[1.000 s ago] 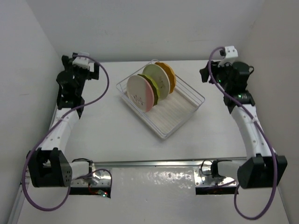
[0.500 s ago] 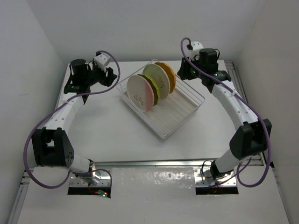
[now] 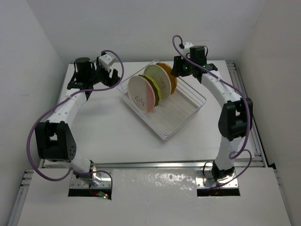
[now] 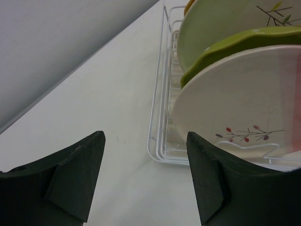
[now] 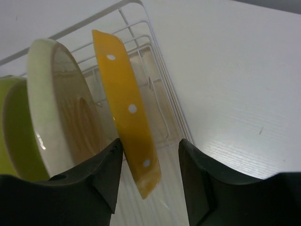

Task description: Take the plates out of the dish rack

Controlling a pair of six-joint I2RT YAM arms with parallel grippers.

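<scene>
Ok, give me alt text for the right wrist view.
The right tool has its two dark fingers open, framing the edge of an upright orange-yellow plate with white dots, the end one in a white wire dish rack. Behind it stand a pale green-and-cream round plate and an olive-green plate, over a white table.

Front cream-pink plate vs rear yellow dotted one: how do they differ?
The cream-and-pink plate is larger, with a twig motif; the yellow plate looks smaller, with white dots. The cream-and-pink plate stands at the row's near end, the yellow plate at its far end. Both stand on edge in the dish rack.
</scene>
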